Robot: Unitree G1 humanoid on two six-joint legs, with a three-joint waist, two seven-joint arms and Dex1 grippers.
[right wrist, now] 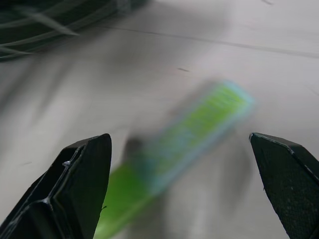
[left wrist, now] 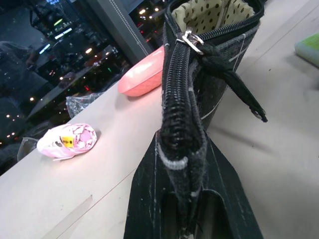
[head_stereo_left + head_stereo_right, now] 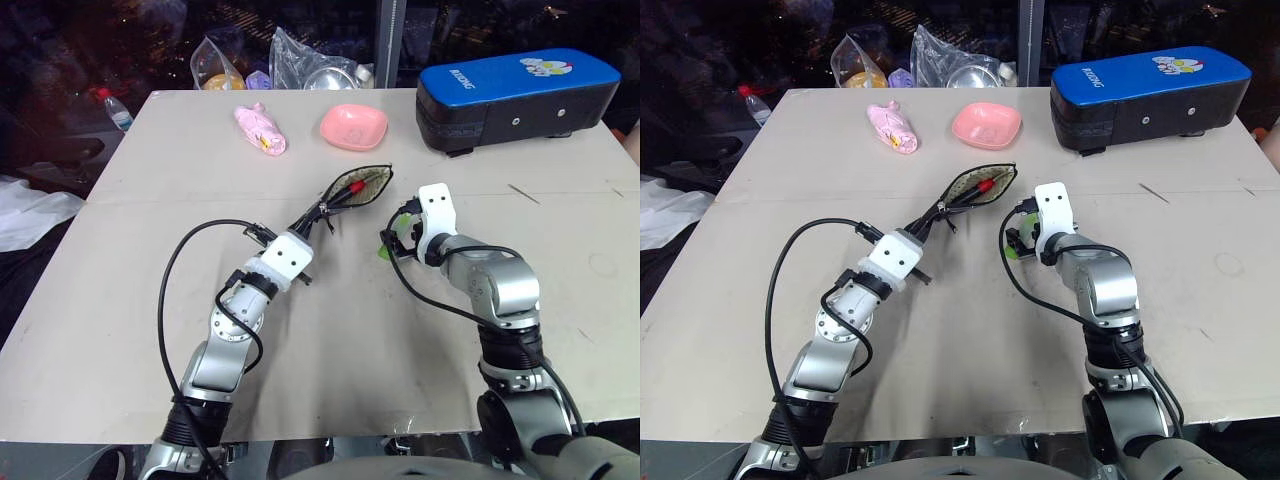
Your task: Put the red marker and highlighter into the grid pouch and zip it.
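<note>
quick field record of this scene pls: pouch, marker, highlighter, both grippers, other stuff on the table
grid pouch: open, one end pinched by left gripper
red marker: inside the pouch mouth
highlighter: lying on the table, outside the pouch
right gripper: open, hovering over the highlighter
other: pink bowl, pink packet, blue-topped case

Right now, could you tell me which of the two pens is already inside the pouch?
The red marker: its red end shows in the open mouth of the grid pouch. The green highlighter lies on the table, under the open right gripper.
</note>
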